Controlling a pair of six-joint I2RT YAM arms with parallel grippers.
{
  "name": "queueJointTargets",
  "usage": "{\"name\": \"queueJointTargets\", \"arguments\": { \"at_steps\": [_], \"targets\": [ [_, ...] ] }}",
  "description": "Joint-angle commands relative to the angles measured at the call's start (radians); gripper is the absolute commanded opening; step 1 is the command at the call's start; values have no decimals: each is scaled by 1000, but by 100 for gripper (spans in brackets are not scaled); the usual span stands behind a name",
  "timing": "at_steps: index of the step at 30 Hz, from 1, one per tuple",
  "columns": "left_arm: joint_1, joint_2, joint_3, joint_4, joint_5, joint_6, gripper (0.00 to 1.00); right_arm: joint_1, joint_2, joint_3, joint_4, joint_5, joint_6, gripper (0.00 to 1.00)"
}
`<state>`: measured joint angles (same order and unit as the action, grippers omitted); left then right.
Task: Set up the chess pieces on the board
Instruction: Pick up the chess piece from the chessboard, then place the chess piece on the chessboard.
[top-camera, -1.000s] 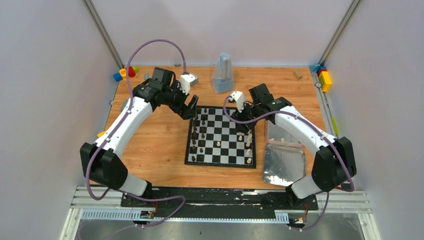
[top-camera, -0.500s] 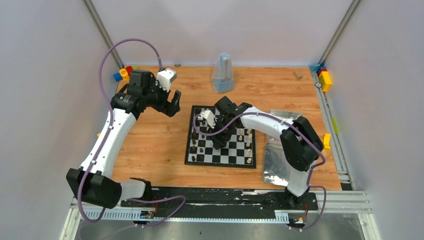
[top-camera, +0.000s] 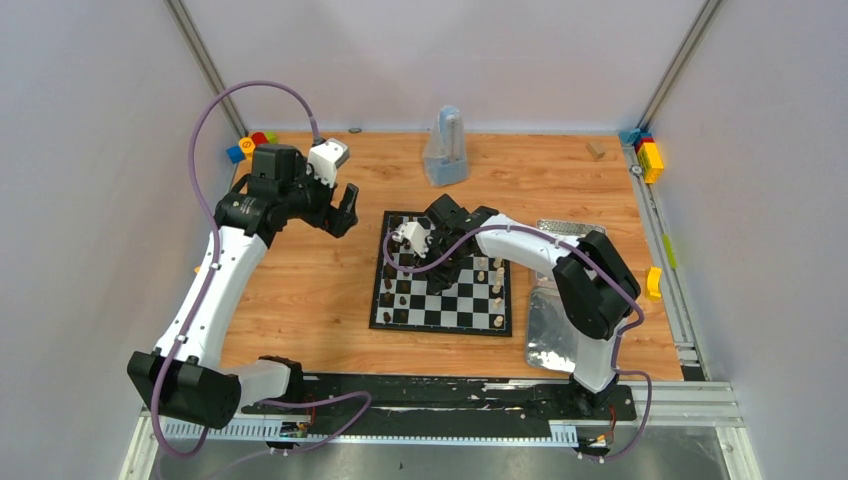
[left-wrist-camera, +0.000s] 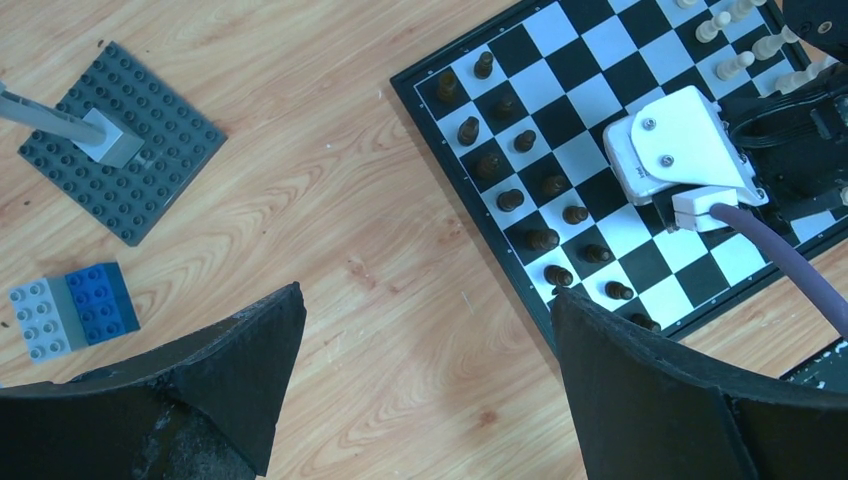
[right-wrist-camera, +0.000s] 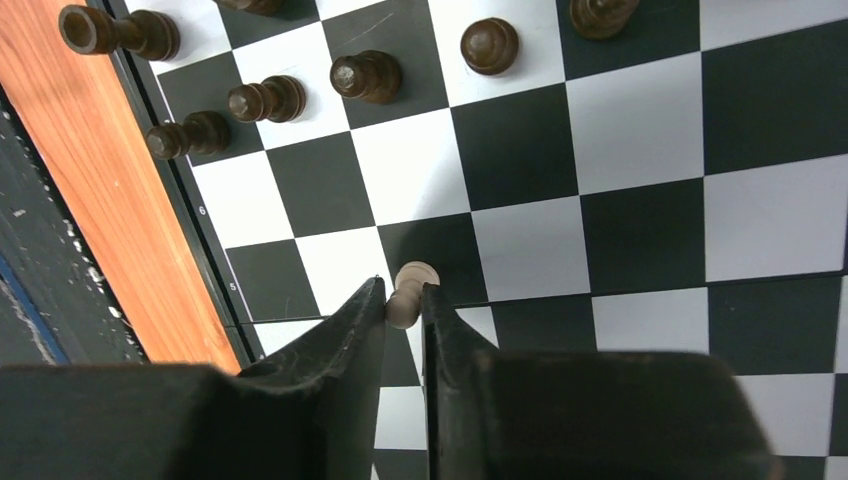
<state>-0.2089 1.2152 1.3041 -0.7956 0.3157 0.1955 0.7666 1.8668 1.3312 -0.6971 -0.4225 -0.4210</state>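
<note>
two hands, very different jobs. right hand (right-wrist-camera: 403, 290) reaches across the board (right-wrist-camera: 640, 120) with its fingers pinched in on a pale pawn (right-wrist-camera: 412, 272). the pawn is at a dark square near the board's middle, close to the dark pieces (right-wrist-camera: 367, 76). my guess is it's on the wrong half and needs carrying over to the pale pieces (left-wrist-camera: 737, 66). left hand (left-wrist-camera: 428, 295) hangs spread wide over the bare bench (left-wrist-camera: 380, 250) beside the board, holding nothing, probably just keeping out of the other arm's way. the pawn's base shows just past the fingertips, but can't tell if it's off the square. from the top camera the right wrist covers it completely. the pale pieces are cut off at the frame corner too.
</note>
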Motion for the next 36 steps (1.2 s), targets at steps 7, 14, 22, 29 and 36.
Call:
{"name": "queueJointTargets", "arguments": {
  "at_steps": [7, 14, 22, 29, 36],
  "targets": [
    [6, -12, 8, 7, 42, -7, 100, -3, -82, -9, 16, 70, 7, 0],
    [6, -26, 2, 3, 76, 6, 100, -69, -241, -149, -38, 118, -13, 0],
    [6, -26, 1, 1, 87, 8, 100, -143, -296, -240, -21, 124, -19, 1],
    [6, -21, 2, -1, 95, 6, 100, -159, -276, -256, 0, 129, -26, 1],
    [6, -23, 0, -3, 97, 8, 100, -159, -270, -263, 1, 132, -27, 2]
  ]
}}
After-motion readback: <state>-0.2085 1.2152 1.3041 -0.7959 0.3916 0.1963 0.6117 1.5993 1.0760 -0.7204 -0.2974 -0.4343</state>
